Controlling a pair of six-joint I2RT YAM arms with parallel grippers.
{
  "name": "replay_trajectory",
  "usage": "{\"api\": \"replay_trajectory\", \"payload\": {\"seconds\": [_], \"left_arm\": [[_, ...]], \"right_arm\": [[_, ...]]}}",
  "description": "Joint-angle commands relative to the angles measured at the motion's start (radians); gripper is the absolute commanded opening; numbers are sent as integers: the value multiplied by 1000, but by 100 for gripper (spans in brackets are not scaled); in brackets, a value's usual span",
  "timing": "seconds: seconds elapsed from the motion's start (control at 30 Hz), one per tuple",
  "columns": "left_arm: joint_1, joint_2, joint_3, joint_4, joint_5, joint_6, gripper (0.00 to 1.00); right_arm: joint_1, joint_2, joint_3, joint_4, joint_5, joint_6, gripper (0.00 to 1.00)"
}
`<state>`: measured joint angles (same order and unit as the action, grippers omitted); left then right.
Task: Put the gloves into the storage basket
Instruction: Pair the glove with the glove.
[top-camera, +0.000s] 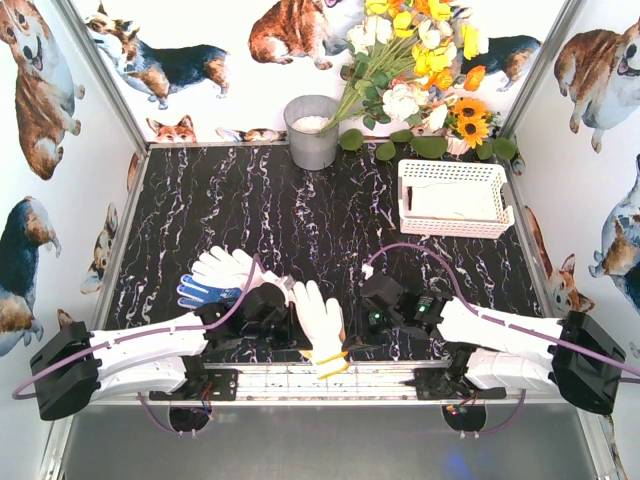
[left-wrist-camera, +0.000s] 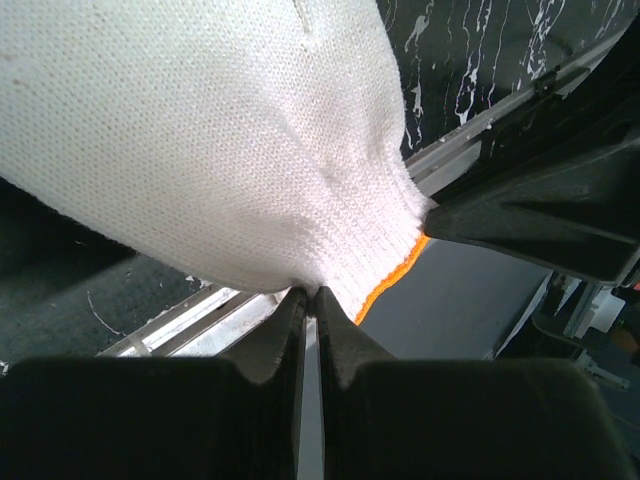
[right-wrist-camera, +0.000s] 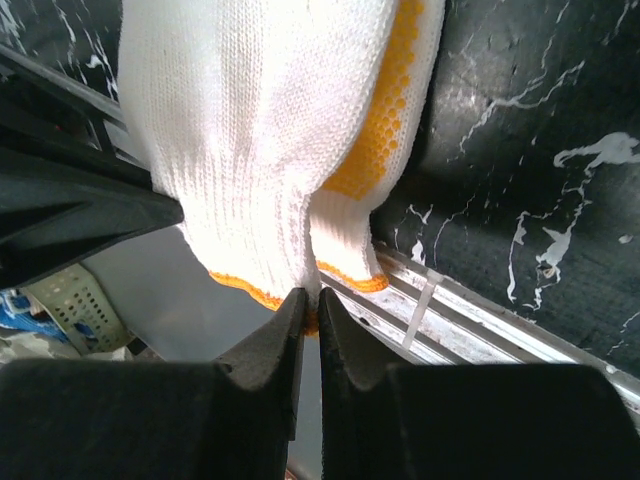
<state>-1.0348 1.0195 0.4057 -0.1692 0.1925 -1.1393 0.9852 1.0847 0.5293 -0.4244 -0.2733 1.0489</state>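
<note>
**Both arms pinching one glove cuff at the near edge**

So the white glove (top-camera: 318, 318) sits at the near edge of the tabletop (top-camera: 330, 220), right between the two arms. Its long axis runs near-to-far, tipped a little. The glove's finger end points away from the arms toward the far wall, and the orange-trimmed cuff points back at the bases and overhangs the metal rail (top-camera: 400, 372).

The left fingers (left-wrist-camera: 285, 325) are clenched on the cuff edge, tips pressed together with knit caught between them. The right fingers (right-wrist-camera: 285, 325) are clamped on the same cuff from the other side, right at the orange trim. The right wrist view shows two cuffs and a yellow-dotted palm (right-wrist-camera: 385, 120) tucked behind the white knit. Looks like a stacked pair, but I can't say for sure.

Room-wise, the storage basket (top-camera: 455, 228) is at the far right with its long side running across the table, close to the right wall. Between it and the glove there's an open stretch of black marble, with the right arm's purple cable (top-camera: 420, 248) arcing over it. The grey bucket (top-camera: 312, 135) stands mid far edge with flowers (top-camera: 410, 60) beside it, well apart from the glove.

On the left, just past the left arm, a second white glove (top-camera: 225, 265) lies touching a blue-palmed glove (top-camera: 200, 292). Both are near the held one, and I can't tell whether they touch it.
</note>
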Motion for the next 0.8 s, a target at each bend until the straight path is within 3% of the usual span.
{"api": "replay_trajectory", "payload": {"seconds": [0.0,0.53,0.77], "left_arm": [[-13,4,-2,-3,48,-5,0],[-68,158,-31,34,76,8,0],[-60,206,-63,64,-13,8,0]], "right_arm": [[42,3,12,-25,16,16,10],[87,172,43,-9,24,5,10],[87,181,56,4,90,64,9]]}}
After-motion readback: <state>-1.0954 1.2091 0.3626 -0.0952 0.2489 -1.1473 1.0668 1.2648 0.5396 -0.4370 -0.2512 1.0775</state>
